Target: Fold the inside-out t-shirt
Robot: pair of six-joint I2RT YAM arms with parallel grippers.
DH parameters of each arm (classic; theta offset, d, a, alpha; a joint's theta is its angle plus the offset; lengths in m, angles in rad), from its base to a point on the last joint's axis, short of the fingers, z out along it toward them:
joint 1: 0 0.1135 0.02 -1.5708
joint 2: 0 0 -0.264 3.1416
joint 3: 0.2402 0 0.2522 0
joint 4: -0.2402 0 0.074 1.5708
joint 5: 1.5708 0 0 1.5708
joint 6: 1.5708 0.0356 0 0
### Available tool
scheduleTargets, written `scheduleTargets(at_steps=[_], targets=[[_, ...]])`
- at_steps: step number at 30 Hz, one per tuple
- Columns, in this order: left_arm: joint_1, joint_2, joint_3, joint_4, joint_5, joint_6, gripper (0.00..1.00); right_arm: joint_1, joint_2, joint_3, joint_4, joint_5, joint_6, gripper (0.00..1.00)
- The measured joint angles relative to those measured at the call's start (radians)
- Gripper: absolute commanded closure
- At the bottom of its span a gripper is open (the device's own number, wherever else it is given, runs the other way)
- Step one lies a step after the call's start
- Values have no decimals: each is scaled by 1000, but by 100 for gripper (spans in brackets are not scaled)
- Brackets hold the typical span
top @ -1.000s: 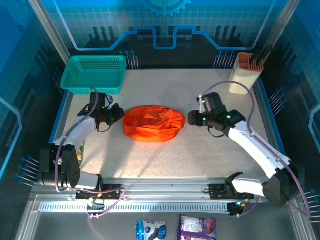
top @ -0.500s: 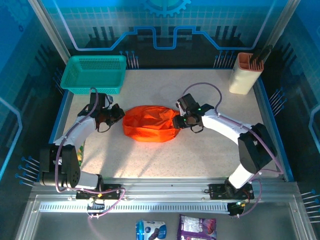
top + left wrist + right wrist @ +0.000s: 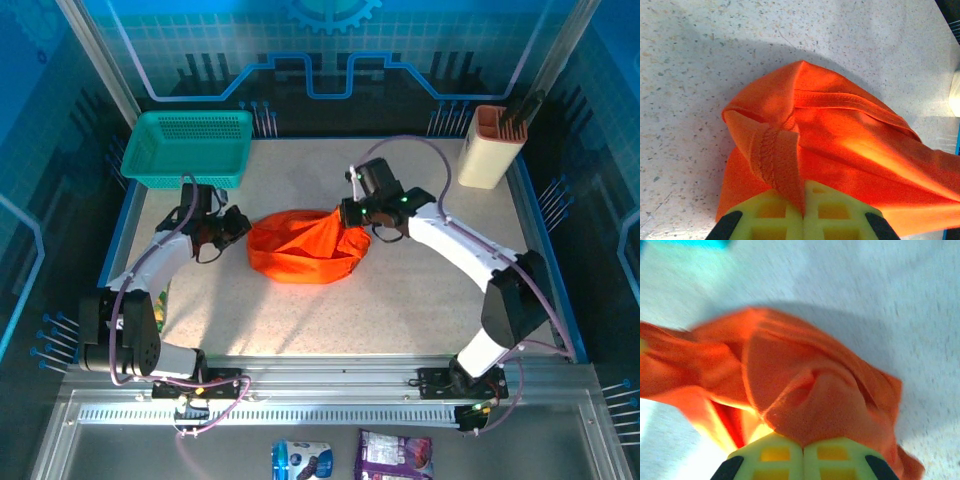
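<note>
The shirt (image 3: 300, 250), one bright orange-red bundle, lies bunched near the middle of the bench (image 3: 400, 300), somewhat toward its left edge, and is stretched between the two hands. The left hand (image 3: 238, 228) meets the shirt's left end; in the left wrist view its two pads are pressed together (image 3: 803, 207) on a narrow stitched fold of the shirt (image 3: 850, 145), which spreads away over the speckled top. The right hand (image 3: 350, 215) sits at the shirt's far right end, where the cloth rises off the bench in a peak toward it. In the right wrist view, which is somewhat blurred, that hand's pads are likewise together (image 3: 802, 450), clamped on a rounded bunch of the shirt (image 3: 805, 385), with more folds trailing off to the left. There are two containers on the bench. One teal mesh basket (image 3: 180, 172) stands at the far left corner, its mesh floor in plain sight. One cream holder (image 3: 485, 160) with a rust-coloured top stands at the far right corner, and a few dark sticks (image 3: 522, 112) stand up out of it; their number is too small to tell. Off the bench, beyond the rail at its near edge, lie two packets, one blue and white (image 3: 302, 460) and one purple (image 3: 395, 455), just beside each other.
</note>
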Motion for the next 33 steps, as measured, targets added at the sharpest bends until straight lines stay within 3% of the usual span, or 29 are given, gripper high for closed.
scheduleTargets(at_steps=[8,15,20,25,33], targets=[[-22,0,11,3,5,0,100,0,-97,302,-10,-68,8,100],[-30,0,22,25,26,-5,100,-28,-59,704,-76,-116,-11,100],[-40,-8,50,95,53,-10,100,-93,-14,865,-160,-156,-11,100],[-40,-8,51,105,53,-19,100,-165,-30,837,-206,-153,-10,100],[-35,68,248,66,68,-29,100,-359,-195,490,-140,-166,40,100]])
